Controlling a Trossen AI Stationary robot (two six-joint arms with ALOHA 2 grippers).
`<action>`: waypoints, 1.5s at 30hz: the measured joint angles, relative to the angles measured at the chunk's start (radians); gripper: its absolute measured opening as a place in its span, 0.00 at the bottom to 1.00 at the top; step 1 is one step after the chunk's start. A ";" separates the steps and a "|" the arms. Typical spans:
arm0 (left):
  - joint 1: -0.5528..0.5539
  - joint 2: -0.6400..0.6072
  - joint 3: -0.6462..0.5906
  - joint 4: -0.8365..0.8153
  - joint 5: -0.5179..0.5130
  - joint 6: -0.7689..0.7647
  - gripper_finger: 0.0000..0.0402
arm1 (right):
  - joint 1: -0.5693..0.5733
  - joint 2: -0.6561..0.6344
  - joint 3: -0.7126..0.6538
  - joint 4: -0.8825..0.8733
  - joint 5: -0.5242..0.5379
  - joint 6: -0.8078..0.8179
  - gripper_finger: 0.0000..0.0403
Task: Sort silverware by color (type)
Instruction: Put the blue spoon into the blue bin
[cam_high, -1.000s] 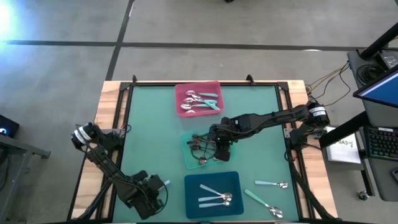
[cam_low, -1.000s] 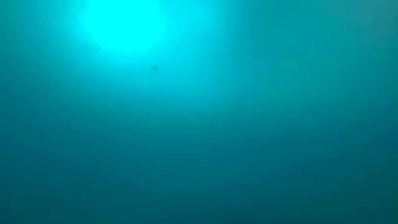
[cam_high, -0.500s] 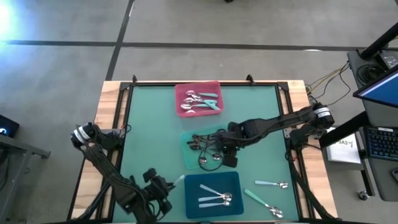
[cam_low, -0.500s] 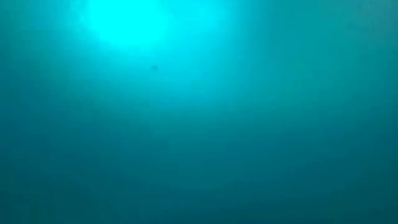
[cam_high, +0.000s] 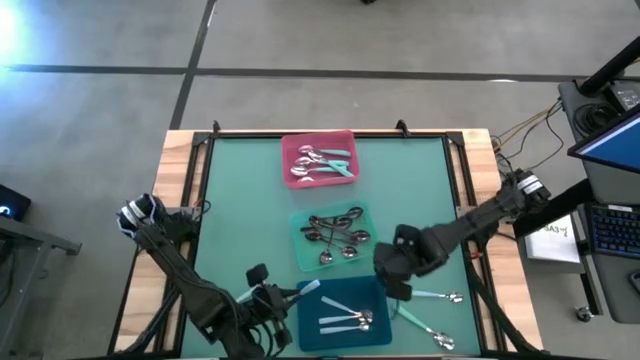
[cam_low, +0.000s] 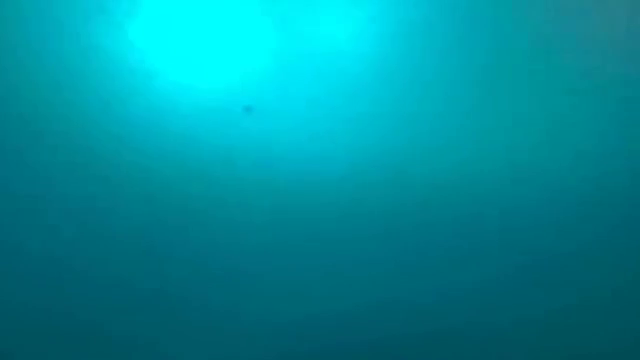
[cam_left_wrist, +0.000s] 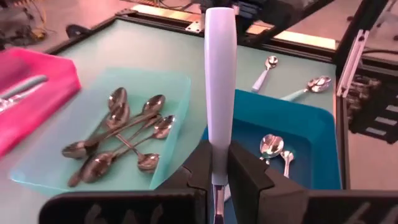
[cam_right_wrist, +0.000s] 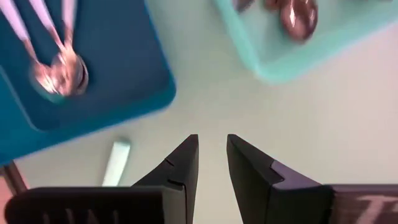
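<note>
My left gripper (cam_high: 280, 297) is at the near edge, left of the dark-teal tray (cam_high: 378, 285), and is shut on a pale-blue-handled spoon (cam_high: 307, 288). That tray holds pale-blue-handled spoons (cam_high: 345, 315). The mint tray (cam_high: 300, 250) holds several dark metal spoons (cam_high: 335, 232), and the pink tray (cam_high: 290, 150) holds teal-handled ones (cam_high: 325, 160). My right gripper (cam_high: 397, 285) is open and holds nothing; it hovers by the dark-teal tray's right far corner. Two loose spoons lie flat on the mat beside it: a pale-blue-handled one (cam_high: 437, 296) and a teal-handled one (cam_high: 425, 325). The low view shows only teal. My left gripper pinches the spoon between its two fingers at the handle's lower end (cam_left_wrist: 216, 163), where the metal neck begins. The pale blue handle (cam_left_wrist: 221, 74) sticks out past the fingertips, along the fingers. The spoon is lifted clear; its bowl is hidden behind the gripper.
The three trays stand in a line down the middle of the green mat (cam_high: 240, 200). Bare mat lies left and right of them. A raised black frame (cam_high: 182, 170) borders the mat. A desk with a keyboard (cam_high: 610, 230) stands to the right, off the table.
My right gripper has left the mint tray and moved toward the near right, down to the dark-teal tray's right far corner. My left gripper has carried the pale-blue-handled spoon rightward along the near edge toward the dark-teal tray.
</note>
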 joint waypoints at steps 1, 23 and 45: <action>0.005 -0.001 -0.012 0.025 0.006 0.003 0.04 | 0.025 0.000 -0.017 0.000 0.008 0.033 0.19; 0.182 0.023 -0.249 0.617 0.452 0.264 0.19 | 0.331 0.000 -0.340 0.095 0.027 0.554 0.25; 0.138 0.031 -0.142 0.595 0.429 0.390 0.30 | 0.336 0.000 -0.437 0.313 -0.018 0.448 0.31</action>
